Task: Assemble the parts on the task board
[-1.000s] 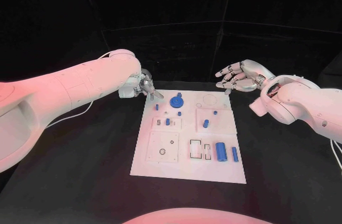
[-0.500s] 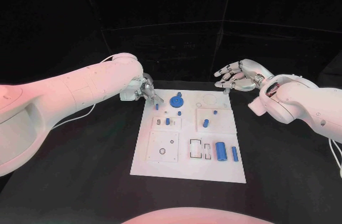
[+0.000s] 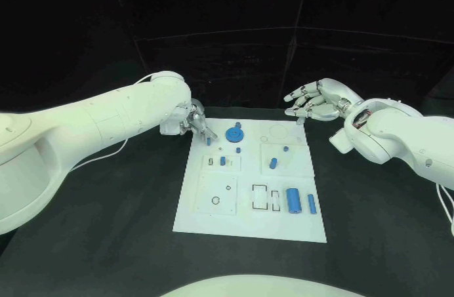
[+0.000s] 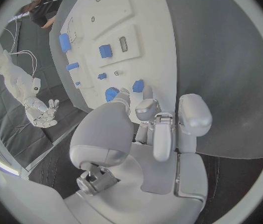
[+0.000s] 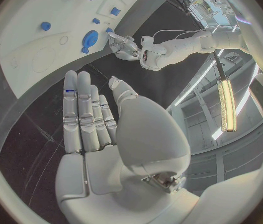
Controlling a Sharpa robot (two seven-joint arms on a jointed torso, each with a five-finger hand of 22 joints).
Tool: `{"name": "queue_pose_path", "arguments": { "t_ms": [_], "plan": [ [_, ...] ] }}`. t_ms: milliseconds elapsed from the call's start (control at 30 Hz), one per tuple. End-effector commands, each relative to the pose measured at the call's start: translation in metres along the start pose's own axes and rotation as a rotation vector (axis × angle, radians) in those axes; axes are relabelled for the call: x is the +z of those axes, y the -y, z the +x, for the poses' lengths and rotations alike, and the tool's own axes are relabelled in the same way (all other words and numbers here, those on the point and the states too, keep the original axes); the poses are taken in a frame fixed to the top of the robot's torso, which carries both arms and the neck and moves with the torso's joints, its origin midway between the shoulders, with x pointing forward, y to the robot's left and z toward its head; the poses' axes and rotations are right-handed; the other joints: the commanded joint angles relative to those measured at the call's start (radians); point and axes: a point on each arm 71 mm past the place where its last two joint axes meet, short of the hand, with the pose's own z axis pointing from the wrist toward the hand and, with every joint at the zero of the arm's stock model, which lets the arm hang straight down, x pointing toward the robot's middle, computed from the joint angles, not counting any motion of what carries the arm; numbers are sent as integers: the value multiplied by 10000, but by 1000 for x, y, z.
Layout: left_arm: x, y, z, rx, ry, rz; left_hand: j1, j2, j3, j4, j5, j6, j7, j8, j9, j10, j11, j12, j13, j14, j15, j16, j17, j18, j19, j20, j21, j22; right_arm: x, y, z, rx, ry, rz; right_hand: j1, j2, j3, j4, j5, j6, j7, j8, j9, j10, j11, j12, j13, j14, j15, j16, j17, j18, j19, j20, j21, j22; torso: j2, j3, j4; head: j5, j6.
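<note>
With the left hand [image 3: 194, 121] at the task board's [image 3: 218, 218] far left corner, fingertips converging on a small blue peg [image 3: 207, 140], pinch squarely; the right hand [image 3: 315, 102] hovers, fingers apart, empty.

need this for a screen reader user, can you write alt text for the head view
A white board with small blue parts lies on a black table between two white robot arms. The left robot hand reaches over the board's far left corner beside a small blue peg; the right robot hand hovers open beyond the far right corner.
</note>
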Motion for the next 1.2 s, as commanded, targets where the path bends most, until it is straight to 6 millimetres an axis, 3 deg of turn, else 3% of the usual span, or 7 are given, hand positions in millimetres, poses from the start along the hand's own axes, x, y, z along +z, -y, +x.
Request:
{"name": "queue_pose_path", "arguments": {
  "t_ms": [33,233,567,1000,1200],
  "plan": [
    [0,1,1,170,-108,-53,131,-12,-51,-9,-32,66,15,64,-17,-74,-28,-36,-21,1009,2,-26,2520,65,-3,-4,-49,0,1,-2,0,-1,-48,-142,-33,-8,24,62,27,-45,281,24,-16,-70,-13,34,-8,69,-8,-50,-9,25,36,40,-48,-8,2,-2,-7,-6,1],
    [0,2,1,158,-73,-10,340,101,-31,-110,-32,67,19,79,-38,-71,-25,-22,-8,1011,4,-24,2526,63,0,-1,-48,11,1,-2,0,-2,-47,-136,-33,-8,24,62,27,-45,281,24,-16,-70,-13,34,-8,69,-8,-50,-9,25,36,40,-48,-8,1,2,2,-13,-5],
    [0,3,2,209,-159,138,1156,597,372,-609,-28,51,9,102,-107,-77,-39,-20,-14,1012,1,-22,2529,60,6,0,-49,38,1,-2,0,-1,-62,-131,-33,-8,24,62,27,-45,281,24,-16,-70,-13,34,-8,69,-8,-50,-9,25,36,40,-48,-8,1,1,-6,-15,-33],
    [0,5,4,228,-428,334,1533,777,651,-933,-28,58,-21,91,-176,-79,-61,-30,-19,1019,-5,-6,2560,56,8,-3,-48,63,2,-2,0,2,-77,-134,-33,-8,24,62,27,-45,281,24,-16,-70,-13,34,-8,69,-8,-50,-9,25,36,40,-48,-8,3,5,1,-4,-58],
    [0,4,4,30,-327,469,2386,1061,1406,-1608,-17,-38,-104,-13,-285,-108,-148,-85,-44,1022,-69,0,2572,58,14,-47,-42,89,2,-2,0,1,-79,-135,-33,-8,24,62,27,-45,281,24,-16,-70,-13,34,-8,69,-8,-50,-9,25,36,40,-48,-8,-1,7,3,-7,-70]
  ]
}}
